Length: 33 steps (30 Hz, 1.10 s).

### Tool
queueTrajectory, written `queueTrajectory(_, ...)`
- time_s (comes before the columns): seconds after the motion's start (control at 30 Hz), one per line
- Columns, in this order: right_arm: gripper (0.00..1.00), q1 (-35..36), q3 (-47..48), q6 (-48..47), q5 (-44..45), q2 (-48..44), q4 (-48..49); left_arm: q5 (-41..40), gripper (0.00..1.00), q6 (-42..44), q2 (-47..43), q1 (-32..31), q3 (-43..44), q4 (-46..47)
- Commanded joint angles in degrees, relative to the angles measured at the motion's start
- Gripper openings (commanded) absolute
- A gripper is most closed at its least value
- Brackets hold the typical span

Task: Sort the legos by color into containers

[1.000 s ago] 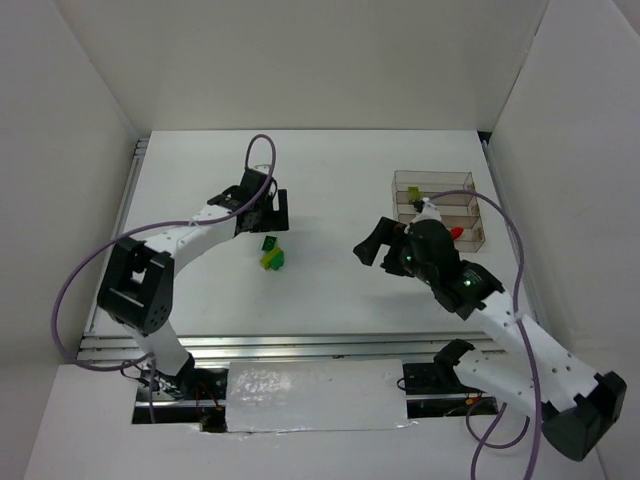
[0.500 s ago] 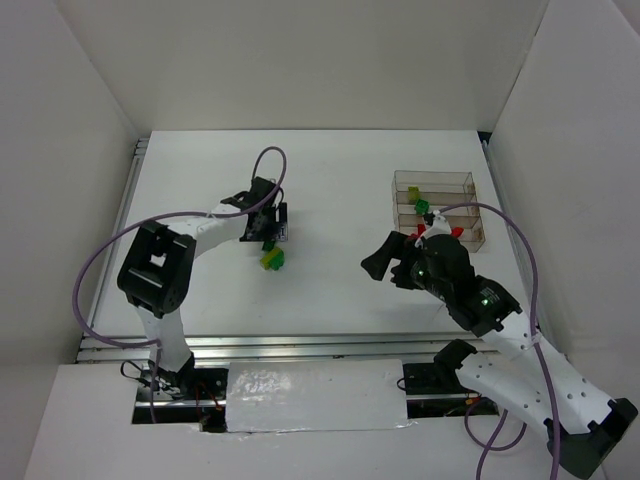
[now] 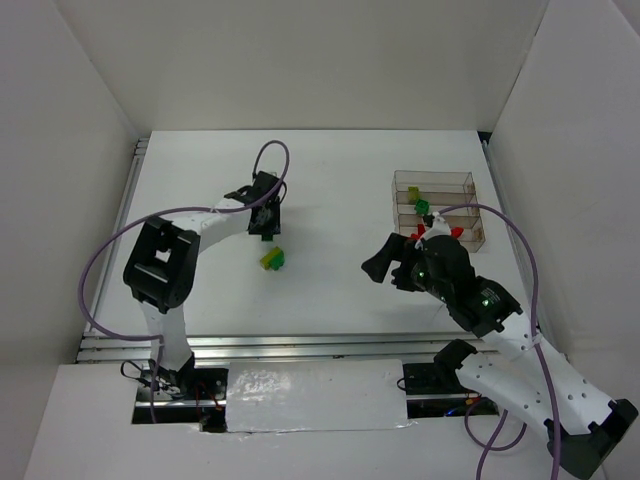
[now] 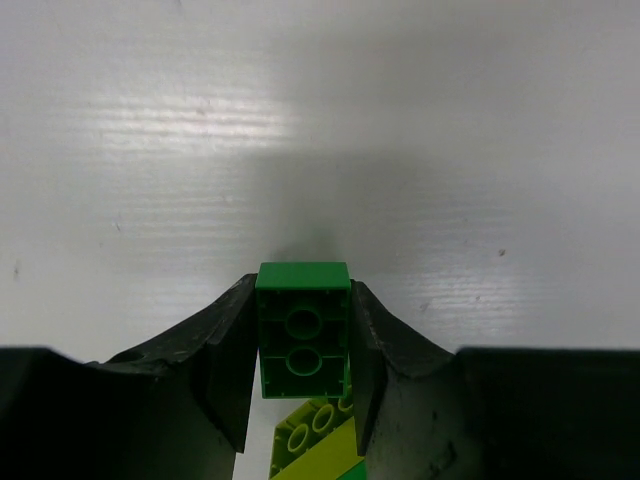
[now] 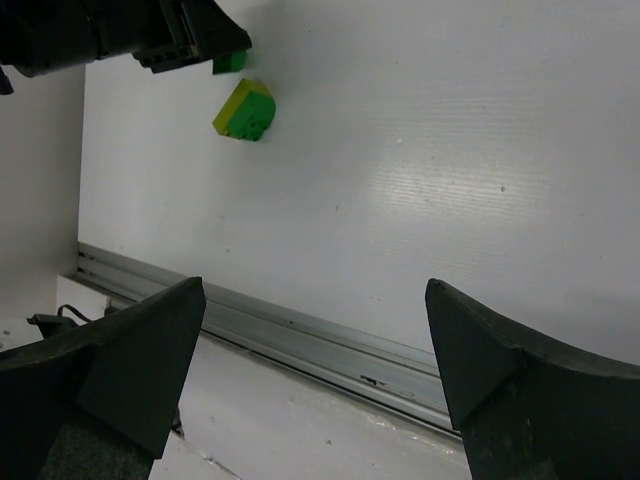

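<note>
My left gripper [image 3: 267, 228] is shut on a dark green lego [image 4: 303, 330], which sits squarely between the two fingers with its hollow underside facing the wrist camera. Just below it lie a yellow-green lego [image 4: 312, 440] and another green one stuck together [image 3: 271, 258], also seen in the right wrist view [image 5: 245, 110]. The containers [image 3: 435, 205], a clear divided tray at the right, hold a green lego [image 3: 423, 207] and a red lego [image 3: 456, 232]. My right gripper [image 3: 388, 255] hovers left of the tray, open with nothing between its fingers [image 5: 120, 350].
White walls close in the table on three sides. A metal rail [image 5: 300, 335] runs along the near edge. The left arm's purple cable [image 3: 270, 160] loops above its wrist.
The left gripper came down over the dark green lego and shut on it. The right arm shifted slightly right and toward the near edge, still open.
</note>
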Motion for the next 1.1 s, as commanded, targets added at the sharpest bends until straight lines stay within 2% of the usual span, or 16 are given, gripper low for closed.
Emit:
queueTrajectory(0.0, 0.98, 0.42, 1.07, -1.11, 1.16, -0.84, -0.78, -1.90, 0.00, 0.08, -4.72, 0.08, 5.22, 3.15)
queueTrajectory(0.07, 0.98, 0.42, 1.77, -1.19, 3.00, -1.71, -1.83, 3.78, 0.00, -0.27, -8.13, -0.01, 4.88, 10.14)
queueTrajectory(0.13, 0.98, 0.42, 3.35, -0.58, 8.44, -2.50, -4.20, 9.68, 0.00, -1.23, -9.91, -0.27, 2.87, 16.66)
queueTrajectory(0.2, 0.99, 0.24, 5.19, 1.69, 14.75, -3.38, -7.70, 19.08, 0.00, -3.34, -10.18, -0.88, 2.68, 26.24)
queueTrajectory(0.27, 0.99, 0.24, 6.86, 4.59, 17.94, -4.09, -10.09, 27.41, 0.00, -5.36, -7.73, -2.28, 3.91, 34.04)
queueTrajectory(0.4, 0.99, 0.15, 8.63, 6.89, 20.85, -7.60, -12.74, 34.31, 0.00, -6.60, 0.08, -6.77, 12.42, 44.10)
queueTrajectory(0.47, 0.99, 0.15, 10.99, 6.11, 21.03, -8.92, -14.04, 35.11, 0.00, -5.99, 6.93, -9.40, 17.95, 44.47)
queueTrajectory(0.6, 0.99, -0.02, 17.49, 3.73, 22.34, -6.74, -18.44, 35.37, 0.05, -3.00, 22.47, -13.10, 40.75, 38.50)
queueTrajectory(0.7, 0.99, -0.02, 21.19, 1.98, 23.66, -6.55, -21.08, 35.03, 0.07, -2.03, 30.13, -15.30, 51.85, 39.02)
queueTrajectory(0.77, 0.99, -0.11, 22.78, 1.18, 24.45, -7.08, -22.40, 33.10, 0.10, -1.07, 32.53, -16.61, 55.84, 39.63)
queueTrajectory(0.83, 0.99, -0.11, 24.18, 0.74, 24.81, -7.87, -23.45, 30.02, 0.13, -0.28, 34.29, -17.23, 55.77, 41.82)
queueTrajectory(1.07, 1.00, -0.20, 24.28, -1.37, 24.11, -10.68, -23.20, 27.47, 0.21, 1.04, 38.51, -18.82, 56.90, 43.07)
